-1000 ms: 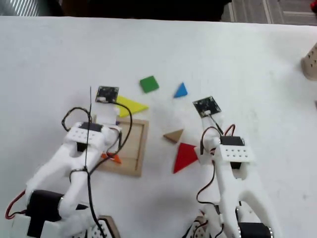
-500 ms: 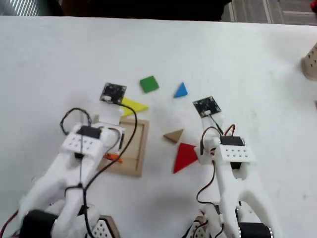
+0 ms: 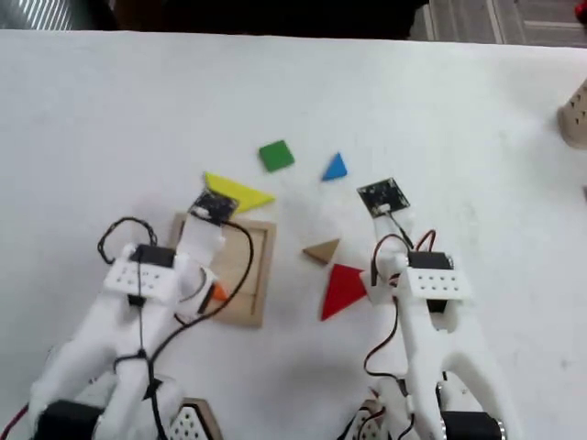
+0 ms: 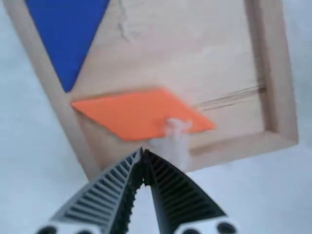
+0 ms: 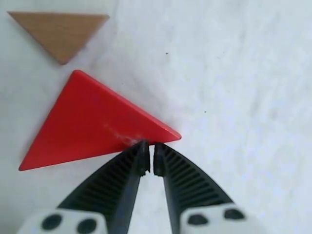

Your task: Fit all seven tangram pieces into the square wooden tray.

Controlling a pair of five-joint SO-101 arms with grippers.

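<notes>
The square wooden tray lies at centre left, with my left arm over its near-left part. Inside the tray lie an orange parallelogram and a big blue triangle. My left gripper is shut and empty, just above the orange piece's near edge by the rim. On the bare table lie a yellow triangle, a green square, a small blue triangle, a brown triangle and a red triangle. My right gripper is shut at the red triangle's edge, holding nothing.
A beige perforated object stands at the table's far right edge. The right arm stands right of the red triangle. White tabletop stretches across the far half and the left side.
My left arm has drawn back toward the near edge, its wrist sliding off the yellow triangle to above the tray. The right arm has kept still.
</notes>
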